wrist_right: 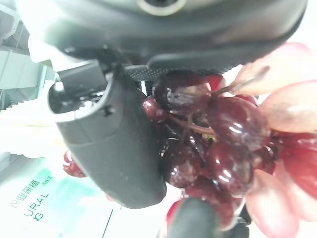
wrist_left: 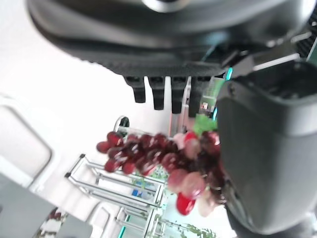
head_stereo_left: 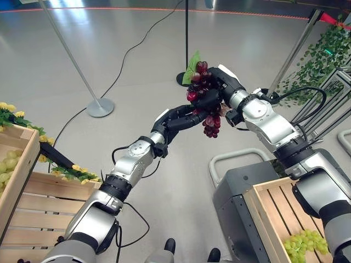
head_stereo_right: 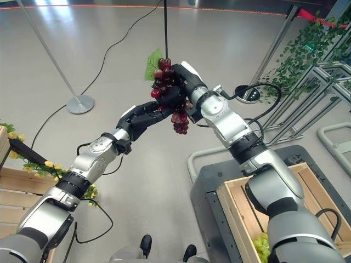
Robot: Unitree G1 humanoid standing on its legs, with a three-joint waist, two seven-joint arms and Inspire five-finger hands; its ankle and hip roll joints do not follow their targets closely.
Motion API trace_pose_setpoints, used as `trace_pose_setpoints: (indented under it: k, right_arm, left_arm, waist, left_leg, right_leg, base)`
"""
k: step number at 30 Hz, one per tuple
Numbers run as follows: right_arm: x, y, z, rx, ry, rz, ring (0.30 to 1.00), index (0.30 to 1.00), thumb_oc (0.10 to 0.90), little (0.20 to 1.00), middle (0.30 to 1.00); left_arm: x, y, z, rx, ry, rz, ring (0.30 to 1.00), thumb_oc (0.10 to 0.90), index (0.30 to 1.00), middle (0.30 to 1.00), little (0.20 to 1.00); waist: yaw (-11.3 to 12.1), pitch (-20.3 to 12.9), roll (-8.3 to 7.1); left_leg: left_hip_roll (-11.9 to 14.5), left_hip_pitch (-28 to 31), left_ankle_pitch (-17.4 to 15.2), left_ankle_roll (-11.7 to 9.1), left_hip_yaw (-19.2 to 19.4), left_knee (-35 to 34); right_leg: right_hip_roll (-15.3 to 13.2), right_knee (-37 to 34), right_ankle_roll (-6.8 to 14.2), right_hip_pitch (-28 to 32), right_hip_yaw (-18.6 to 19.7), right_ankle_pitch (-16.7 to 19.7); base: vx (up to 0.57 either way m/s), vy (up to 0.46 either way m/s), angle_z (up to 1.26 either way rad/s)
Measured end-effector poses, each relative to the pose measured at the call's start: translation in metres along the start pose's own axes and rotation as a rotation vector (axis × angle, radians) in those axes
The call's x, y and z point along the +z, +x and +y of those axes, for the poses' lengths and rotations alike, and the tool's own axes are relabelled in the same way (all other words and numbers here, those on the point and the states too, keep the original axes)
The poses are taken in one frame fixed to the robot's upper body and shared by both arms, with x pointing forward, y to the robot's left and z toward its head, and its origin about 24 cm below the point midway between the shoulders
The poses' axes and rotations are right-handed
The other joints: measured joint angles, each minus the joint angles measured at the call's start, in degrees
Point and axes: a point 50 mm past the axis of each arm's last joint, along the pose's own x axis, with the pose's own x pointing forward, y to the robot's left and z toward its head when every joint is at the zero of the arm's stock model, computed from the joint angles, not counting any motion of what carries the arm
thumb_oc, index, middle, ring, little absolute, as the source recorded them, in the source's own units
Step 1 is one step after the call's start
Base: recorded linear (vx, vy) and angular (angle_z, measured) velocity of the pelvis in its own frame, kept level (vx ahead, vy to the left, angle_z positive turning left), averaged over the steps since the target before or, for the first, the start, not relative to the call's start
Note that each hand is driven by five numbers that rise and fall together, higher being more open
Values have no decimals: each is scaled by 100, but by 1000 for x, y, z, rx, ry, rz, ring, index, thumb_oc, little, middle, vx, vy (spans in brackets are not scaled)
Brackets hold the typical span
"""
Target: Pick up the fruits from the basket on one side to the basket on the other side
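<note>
A bunch of dark red grapes (head_stereo_left: 210, 124) with a green leaf (head_stereo_left: 192, 68) is held high over the floor, midway between the two crates. My right hand (head_stereo_left: 227, 82) comes in from the right and is shut on the bunch's upper part. Its thumb (wrist_right: 114, 148) presses against the berries (wrist_right: 218, 134). My left hand (head_stereo_left: 178, 118) reaches up from the lower left. Its fingers (wrist_left: 156, 91) are stretched out against the bunch's near side, and the grapes (wrist_left: 158, 158) lie just past them.
A wooden crate (head_stereo_left: 263, 213) holding green grapes (head_stereo_left: 304, 244) sits on a grey cart (head_stereo_left: 230, 186) at the lower right. Another wooden crate (head_stereo_left: 22, 159), with green grapes (head_stereo_left: 8, 161) and yellow flowers, stands at the left. A post's round base (head_stereo_left: 100, 107) stands behind.
</note>
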Motion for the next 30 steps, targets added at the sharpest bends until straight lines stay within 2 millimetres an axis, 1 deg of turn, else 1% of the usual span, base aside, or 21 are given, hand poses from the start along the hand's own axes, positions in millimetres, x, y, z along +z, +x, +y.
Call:
trace_pose_setpoints:
  k: [5, 8, 11, 14, 16, 20, 23, 26, 30]
  right_arm:
    - [13, 2, -6, -12, -18, -30, 300, 300, 400, 300, 300]
    - [21, 3, -11, -25, -31, -46, 300, 300, 400, 300, 300]
    - [23, 3, -18, -48, -39, -43, 300, 300, 400, 300, 300]
    - [18, 4, -22, -61, -35, -21, 300, 300, 400, 300, 300]
    - [14, 4, -23, -67, -29, 2, 300, 300, 400, 300, 300]
    - [5, 5, -26, -74, 9, 43, 300, 300, 400, 300, 300]
    - [5, 5, -27, -75, 10, 47, 300, 300, 400, 300, 300]
    - [4, 5, -27, -76, 10, 51, 300, 300, 400, 300, 300]
    - [3, 5, -27, -76, 11, 54, 300, 300, 400, 300, 300]
  left_arm:
    - [0, -1, 3, 13, 82, 14, 900, 800, 900, 900, 900]
    - [0, -3, 9, 44, 151, 32, 900, 800, 900, 900, 900]
    - [1, -6, 15, 70, 175, 37, 900, 800, 900, 900, 900]
    - [2, -8, 19, 77, 184, 40, 900, 800, 900, 900, 900]
    - [3, -8, 20, 67, 168, 38, 900, 800, 900, 900, 900]
    - [6, -6, 10, -9, 48, -8, 900, 800, 900, 900, 900]
    - [8, -4, 4, -22, -2, -52, 900, 800, 900, 900, 900]
    - [9, -2, 1, -15, -15, -77, 900, 800, 900, 900, 900]
    - [12, -1, 1, -6, -66, -102, 900, 800, 900, 900, 900]
  waist:
    - [-4, 0, 0]
    - [-9, 0, 0]
    - [-4, 0, 0]
    - [5, 0, 0]
    - [7, 0, 0]
    - [-4, 0, 0]
    - [-10, 0, 0]
    - [-16, 0, 0]
    - [-4, 0, -1]
  left_leg:
    - [2, 5, 0, 0, 0, 0]
    - [3, 6, 0, 0, -1, 0]
    - [2, 6, 0, 0, -6, 0]
    - [1, 4, 0, 0, -17, 0]
    - [0, 2, 0, 0, -21, 0]
    - [0, 2, 1, 0, -27, 0]
    - [2, 4, 1, 0, -26, 1]
    - [2, 5, 0, 0, -26, 0]
    - [2, 5, 0, 0, -26, 1]
  right_leg:
    - [4, 0, -1, 3, 6, 1]
    - [4, 0, -1, 4, 7, 0]
    - [3, 0, 0, 6, 5, 1]
    - [3, 0, 0, 10, 0, 0]
    - [2, 0, 0, 11, -1, 0]
    - [2, 0, 0, 13, -2, 0]
    - [3, 0, -1, 15, -1, 1]
    - [4, 1, 0, 15, -1, 1]
    - [4, 1, 0, 16, -1, 1]
  base:
    - [0, 0, 0]
    - [0, 0, 0]
    - [0, 0, 0]
    - [0, 0, 0]
    - [0, 0, 0]
    - [0, 0, 0]
    - [0, 0, 0]
    - [0, 0, 0]
    - [0, 0, 0]
